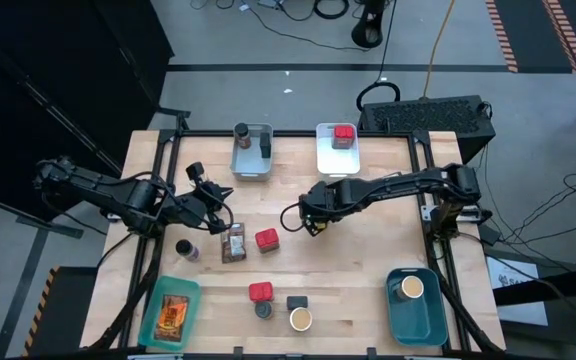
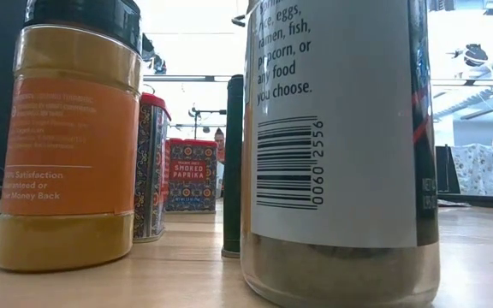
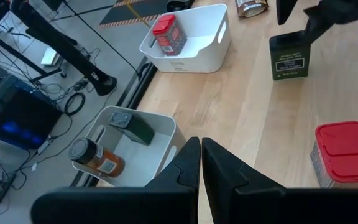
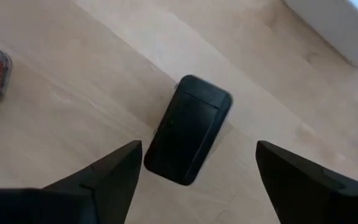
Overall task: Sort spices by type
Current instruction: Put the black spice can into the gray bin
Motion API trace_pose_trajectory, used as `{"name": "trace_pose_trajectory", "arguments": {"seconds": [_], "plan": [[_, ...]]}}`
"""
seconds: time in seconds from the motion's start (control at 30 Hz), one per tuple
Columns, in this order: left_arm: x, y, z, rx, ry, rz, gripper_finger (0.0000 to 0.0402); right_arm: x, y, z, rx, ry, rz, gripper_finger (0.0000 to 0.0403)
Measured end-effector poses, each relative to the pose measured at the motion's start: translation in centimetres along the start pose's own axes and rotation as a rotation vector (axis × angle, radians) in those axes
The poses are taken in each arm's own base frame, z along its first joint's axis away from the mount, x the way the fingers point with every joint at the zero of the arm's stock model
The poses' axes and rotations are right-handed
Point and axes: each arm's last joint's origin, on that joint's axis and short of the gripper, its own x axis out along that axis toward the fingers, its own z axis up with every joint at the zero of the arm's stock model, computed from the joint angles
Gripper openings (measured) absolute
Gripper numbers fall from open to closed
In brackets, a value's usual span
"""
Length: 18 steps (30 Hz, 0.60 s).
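Black matte tin (image 4: pixel 188 129), boxy with rounded corners, stands upright on the bare wood counter (image 4: pixel 92 68) between the right claw (image 4: pixel 197 177) fingers; claw wide, touching nothing. High view puts that claw (image 1: pixel 313 226) mid-counter, just right of a red-lidded tin (image 1: pixel 266 239).

Left claw (image 3: pixel 201 163) pinched shut, empty, over the counter's left part (image 1: pixel 211 205), near a printed packet (image 1: pixel 233 243) and a dark jar (image 1: pixel 186 249).

Readable text, low view:
- red tin (image 2: pixel 191 174): "SMOKED PAPRIKA"
- big jar (image 2: pixel 341 154), white label: "eggs, fish, popcorn, or any food you choose", barcode 0060 2556
- orange-label jar (image 2: pixel 68 137), yellow powder: "100% Satisfaction Guaranteed or Money Back"

Bins, smooth plastic, rectangular:
- white bin (image 1: pixel 339 150): one red tin (image 3: pixel 168 35)
- grey bin (image 1: pixel 251 151): orange jar (image 3: pixel 98 158) plus dark tin (image 3: pixel 133 126)
- blue bin (image 1: pixel 414 305): tan-topped jar
- teal bin (image 1: pixel 171 312): brown-orange packet

Front edge: red tin, dark tin, dark jar, tan-topped jar, clustered.
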Motion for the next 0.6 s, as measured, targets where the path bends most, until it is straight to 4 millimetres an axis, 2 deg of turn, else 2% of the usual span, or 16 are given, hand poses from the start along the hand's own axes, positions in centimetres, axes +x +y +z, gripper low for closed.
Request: {"name": "trace_pose_trajectory", "arguments": {"seconds": [0.13, 0.27, 0.37, 0.57, 0.6], "plan": [[0.0, 0.0, 0.0, -0.001, -0.001, 0.001, 0.002, 1.0, 0.3, 0.1, -0.022, 0.015, -0.004, 0.0293], [0.0, 0.0, 0.1, -0.006, -0.007, 0.002, 0.002, 1.6, 0.7, 0.2, -0.056, 0.029, 0.013, 0.0263], [0.0, 0.0, 0.1, -0.006, -0.008, 0.002, 0.002, 1.7, 0.8, 0.3, -0.061, 0.02, 0.024, 0.0221], [0.0, 0.0, 0.1, -0.006, -0.008, 0.003, 0.002, 1.8, 0.8, 0.3, -0.088, 0.021, 0.019, 0.0111], [0.0, 0.0, 0.1, -0.006, -0.008, 0.003, 0.002, 1.8, 0.8, 0.3, -0.098, 0.021, 0.02, 0.0107]]}}
